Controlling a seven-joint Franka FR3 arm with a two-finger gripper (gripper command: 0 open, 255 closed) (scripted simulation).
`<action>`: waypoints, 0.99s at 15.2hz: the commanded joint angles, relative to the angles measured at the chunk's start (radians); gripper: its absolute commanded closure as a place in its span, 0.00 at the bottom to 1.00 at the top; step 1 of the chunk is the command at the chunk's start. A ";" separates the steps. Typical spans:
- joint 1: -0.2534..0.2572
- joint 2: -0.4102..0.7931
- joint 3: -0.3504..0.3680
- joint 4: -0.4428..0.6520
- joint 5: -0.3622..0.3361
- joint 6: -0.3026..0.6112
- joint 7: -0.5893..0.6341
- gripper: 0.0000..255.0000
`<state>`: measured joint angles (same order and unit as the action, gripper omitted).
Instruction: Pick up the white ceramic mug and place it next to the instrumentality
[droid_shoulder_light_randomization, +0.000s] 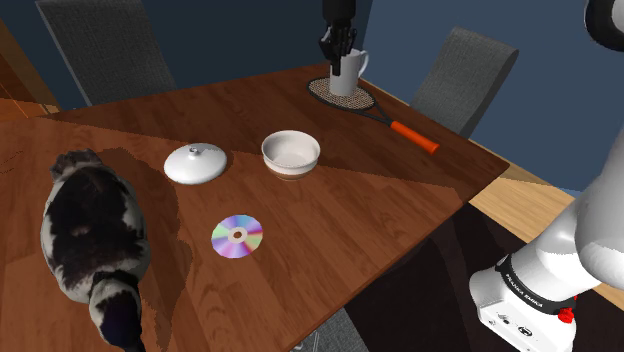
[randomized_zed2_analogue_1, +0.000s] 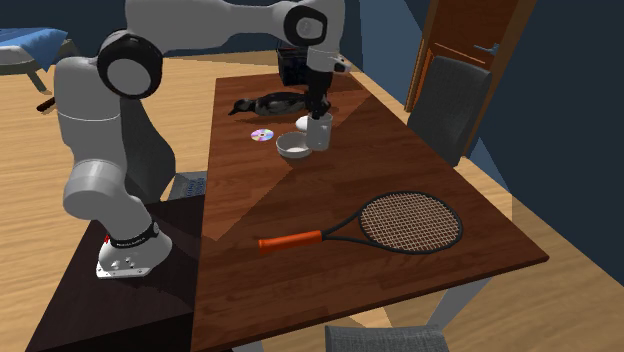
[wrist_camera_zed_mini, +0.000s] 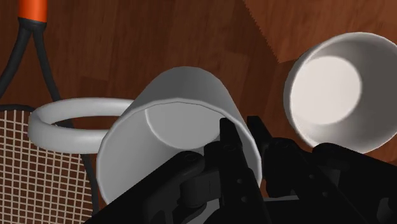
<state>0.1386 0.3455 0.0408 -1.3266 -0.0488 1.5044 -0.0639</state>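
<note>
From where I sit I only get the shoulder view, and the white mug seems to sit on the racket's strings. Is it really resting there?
Observer: No. In the second exterior view the mug shows beside the bowl, far from the racket, so it hangs above the table.
Visitor: What keeps it up?
Observer: The wrist view shows the jaws shut on its wall, one inside the rim, one outside.
Visitor: Anything in it?
Observer: The wrist view looks straight into it: nothing inside.
</note>
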 joint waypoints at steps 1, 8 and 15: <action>0.023 -0.059 0.013 -0.093 0.004 0.033 0.039 1.00; 0.096 -0.217 0.067 -0.308 0.027 0.088 0.167 1.00; 0.171 -0.327 0.134 -0.446 0.062 0.117 0.305 1.00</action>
<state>0.2969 0.0307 0.1636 -1.7632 0.0078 1.6233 0.2165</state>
